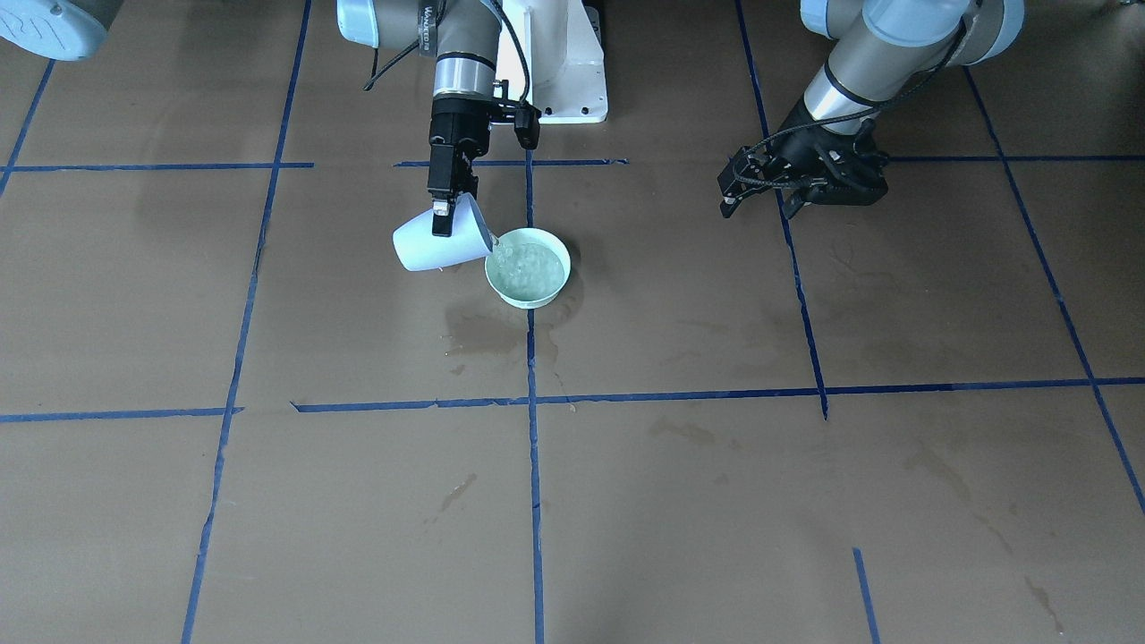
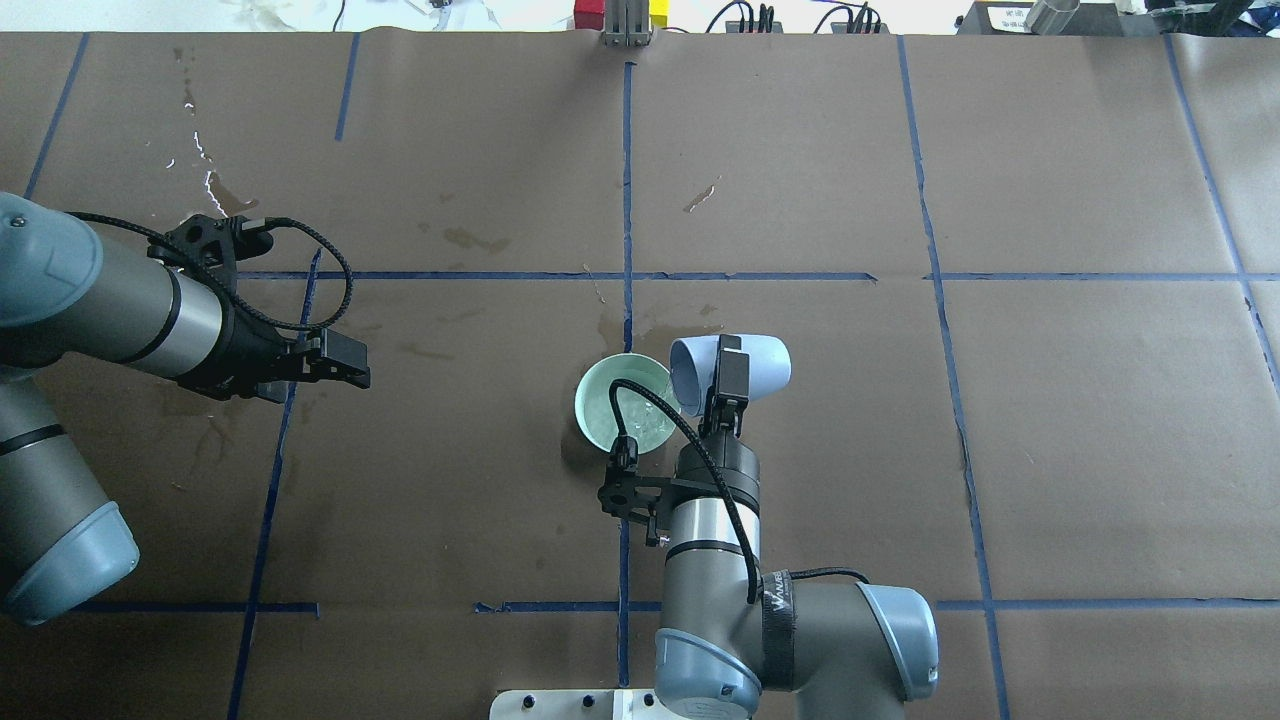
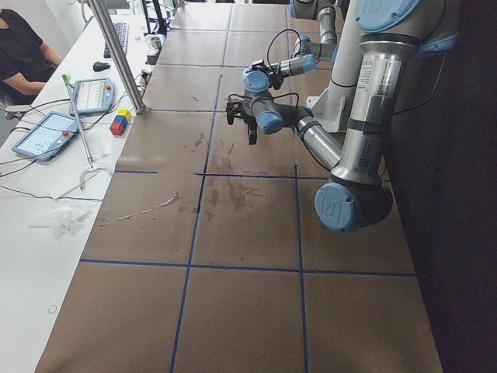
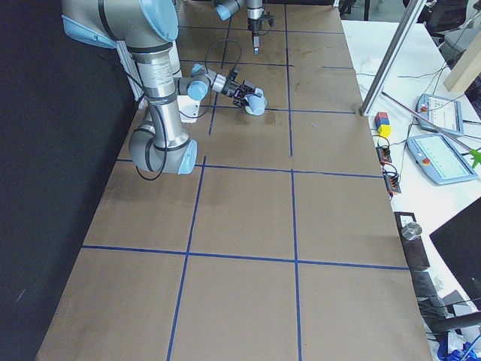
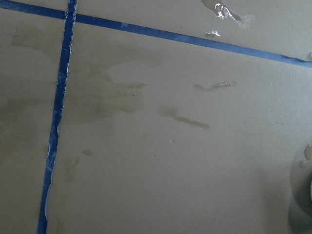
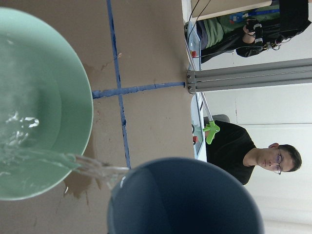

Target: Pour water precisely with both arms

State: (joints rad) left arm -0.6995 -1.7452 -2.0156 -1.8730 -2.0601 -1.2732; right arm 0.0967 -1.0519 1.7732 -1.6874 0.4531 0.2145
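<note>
My right gripper [image 1: 441, 219] is shut on a pale blue cup [image 1: 420, 246], gripping its body and holding it tipped on its side. The cup's lip hangs over the edge of a mint green bowl [image 1: 528, 302] near the table's centre line. A thin stream of water [image 6: 92, 168] runs from the cup [image 6: 185, 200] into the bowl [image 6: 83, 97], where rippling water [image 1: 530, 264] lies. My left gripper [image 2: 350, 365] hovers far to the left of the bowl [image 2: 590, 385], holding nothing. Its fingers are wide open.
Brown paper with a blue tape grid covers the table, marked by wet stains [image 1: 479, 331] beside the bowl and a glossy puddle [image 2: 215, 185] at the far left. The white pedestal [image 1: 564, 63] stands behind the bowl. A person [image 3: 23, 47], tablets and coloured blocks [image 3: 119, 123] are at the side bench.
</note>
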